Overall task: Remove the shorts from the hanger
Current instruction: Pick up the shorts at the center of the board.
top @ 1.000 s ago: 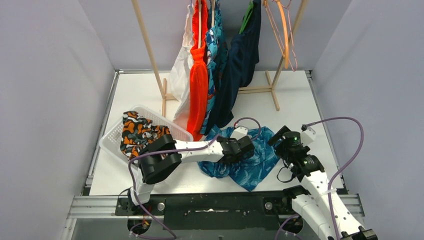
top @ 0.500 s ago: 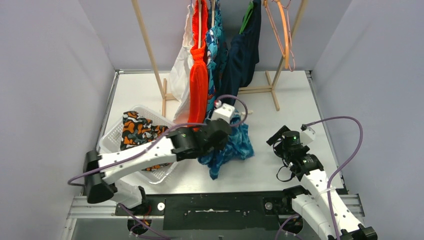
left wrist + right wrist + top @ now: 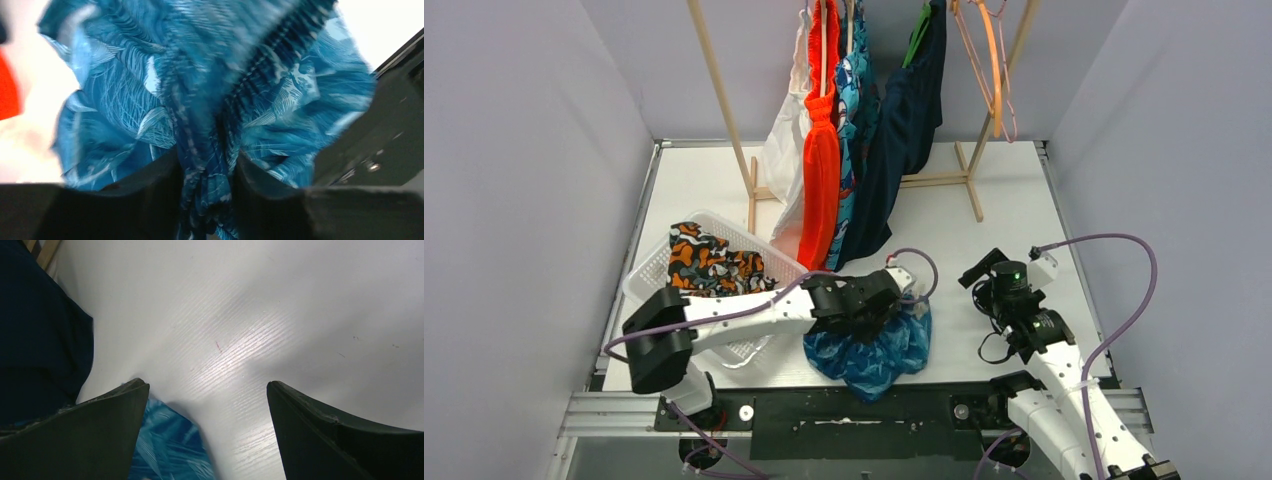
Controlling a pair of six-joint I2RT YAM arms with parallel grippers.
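High rear camera looks down; wrist cameras peer closely past left pincer [image 3: 206, 172] and right pincer [image 3: 207, 390]; all catch blue shorts [image 3: 874, 352].

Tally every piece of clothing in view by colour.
Plain orange shorts: 1
Teal printed shorts: 1
Navy shorts: 1
White garment: 1
Camouflage shorts: 1
Blue patterned shorts: 1
Total: 6

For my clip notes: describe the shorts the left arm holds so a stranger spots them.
Over the table, at its near edge right of the white basket, the left gripper clamps bunched blue shorts. Only these show a pale leaf print.
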